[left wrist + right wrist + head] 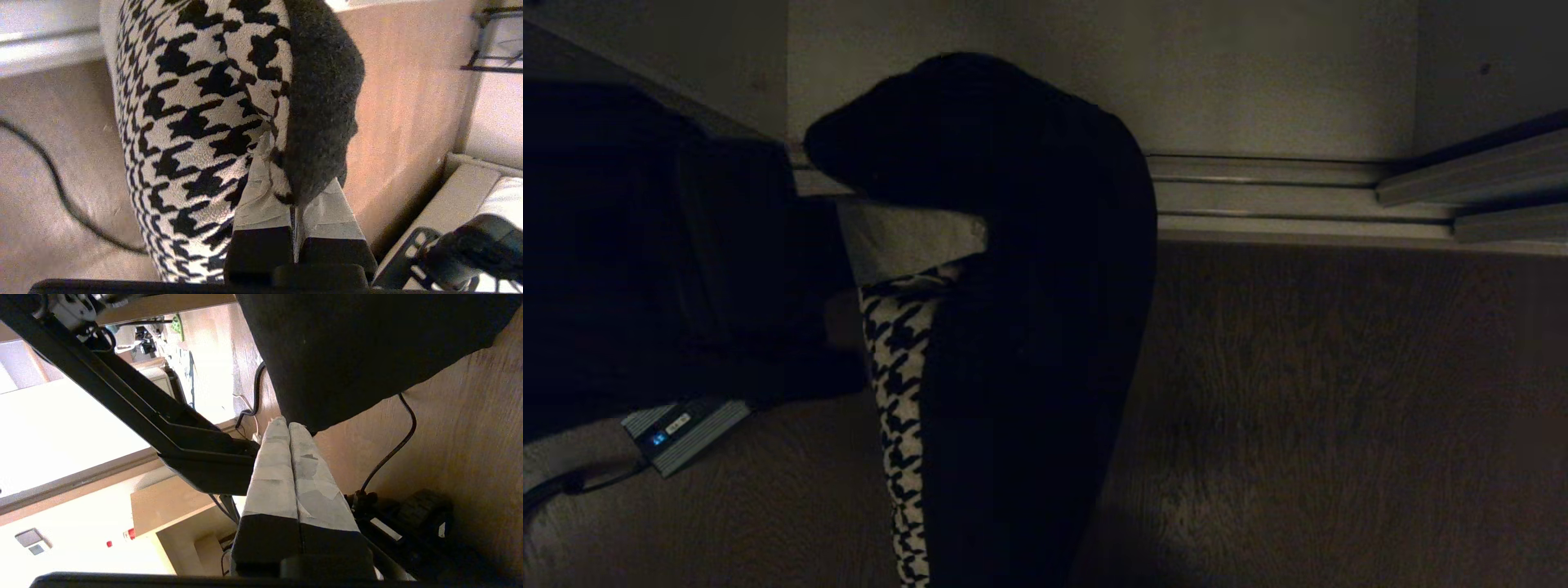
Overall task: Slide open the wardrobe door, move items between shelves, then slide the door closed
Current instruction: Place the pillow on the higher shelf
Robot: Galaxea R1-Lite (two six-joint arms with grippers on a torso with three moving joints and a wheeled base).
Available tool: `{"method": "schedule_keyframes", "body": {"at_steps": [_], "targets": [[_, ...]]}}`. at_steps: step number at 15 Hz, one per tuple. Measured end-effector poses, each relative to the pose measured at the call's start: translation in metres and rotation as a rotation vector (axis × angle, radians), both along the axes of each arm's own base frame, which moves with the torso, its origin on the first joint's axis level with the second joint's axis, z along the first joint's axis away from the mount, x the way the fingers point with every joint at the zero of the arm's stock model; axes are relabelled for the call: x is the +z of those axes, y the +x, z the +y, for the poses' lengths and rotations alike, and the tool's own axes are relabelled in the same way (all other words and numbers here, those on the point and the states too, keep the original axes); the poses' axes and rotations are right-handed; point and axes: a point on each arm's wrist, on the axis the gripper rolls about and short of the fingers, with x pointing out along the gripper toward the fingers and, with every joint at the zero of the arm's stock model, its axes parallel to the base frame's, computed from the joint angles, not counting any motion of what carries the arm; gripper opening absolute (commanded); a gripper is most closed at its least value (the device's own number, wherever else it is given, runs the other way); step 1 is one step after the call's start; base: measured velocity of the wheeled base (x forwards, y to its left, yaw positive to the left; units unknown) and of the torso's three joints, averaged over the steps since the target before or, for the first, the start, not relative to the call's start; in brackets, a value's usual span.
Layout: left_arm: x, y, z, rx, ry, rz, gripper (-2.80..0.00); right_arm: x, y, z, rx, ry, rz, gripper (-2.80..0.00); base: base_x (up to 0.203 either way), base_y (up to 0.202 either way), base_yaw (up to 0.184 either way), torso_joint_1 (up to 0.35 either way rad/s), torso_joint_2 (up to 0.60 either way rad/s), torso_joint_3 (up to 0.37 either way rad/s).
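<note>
Carrying the houndstooth cushion [196, 122]: left pincer [292, 204] clamped on its edge seam, cushion hanging just ahead of the tips. Right pincer [291, 428] closed on a corner of its black back. Lift w/o swinging, keep grip tight

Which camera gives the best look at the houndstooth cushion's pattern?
The left wrist view: the houndstooth cushion fills it, brightly lit, its edge pinched in the left gripper. The head view is dim, showing only a narrow patterned strip beside the black back. The right wrist view shows only the black back.
</note>
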Motion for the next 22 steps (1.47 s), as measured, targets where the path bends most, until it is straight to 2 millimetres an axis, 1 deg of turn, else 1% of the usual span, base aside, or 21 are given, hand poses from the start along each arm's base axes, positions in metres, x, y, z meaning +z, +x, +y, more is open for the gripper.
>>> {"method": "schedule_keyframes", "body": {"at_steps": [2, 4, 6, 9, 12, 15, 17, 20, 22], "targets": [[-0.015, 0.001, 0.002, 0.011, 0.021, 0.042, -2.80, 0.000, 0.002, 0.000, -0.012, 0.001, 0.005, -2.80, 0.000, 0.000, 0.000, 0.000, 0.00, 0.000], [-0.023, 0.006, -0.005, 0.022, 0.012, 0.074, -2.80, -0.001, 0.006, -0.001, -0.031, 0.005, 0.020, -2.80, 0.000, 0.000, 0.000, 0.000, 0.00, 0.000], [-0.027, 0.017, -0.022, 0.060, -0.023, 0.070, -2.80, 0.002, 0.012, -0.002, -0.039, 0.005, 0.018, -2.80, 0.000, 0.000, 0.000, 0.000, 0.00, 0.000], [-0.023, 0.034, -0.047, 0.146, -0.119, 0.025, -2.80, 0.011, 0.025, -0.006, -0.060, -0.002, -0.006, -2.80, 0.000, 0.000, 0.000, 0.000, 0.00, 0.000], [-0.029, 0.046, -0.068, 0.154, -0.119, 0.025, -2.80, 0.016, 0.034, -0.009, -0.067, 0.004, 0.015, -2.80, 0.000, 0.000, 0.000, 0.000, 0.00, 0.000], [-0.017, 0.055, -0.082, 0.166, -0.194, -0.013, -2.80, 0.025, 0.044, -0.012, -0.067, 0.005, 0.026, -2.80, 0.000, 0.000, 0.000, 0.000, 0.00, 0.000], [-0.014, 0.059, -0.091, 0.163, -0.205, -0.017, -2.80, 0.030, 0.054, -0.015, -0.049, 0.002, 0.032, -2.80, 0.000, 0.000, 0.000, 0.000, 0.00, 0.000], [-0.001, 0.066, -0.102, 0.155, -0.262, -0.042, -2.80, 0.029, 0.071, -0.019, 0.005, 0.015, 0.089, -2.80, 0.000, 0.000, 0.000, 0.000, 0.00, 0.000], [0.006, 0.070, -0.110, 0.152, -0.288, -0.054, -2.80, 0.030, 0.087, -0.021, 0.049, 0.022, 0.124, -2.80, 0.000, 0.000, 0.000, 0.000, 0.00, 0.000]]}}
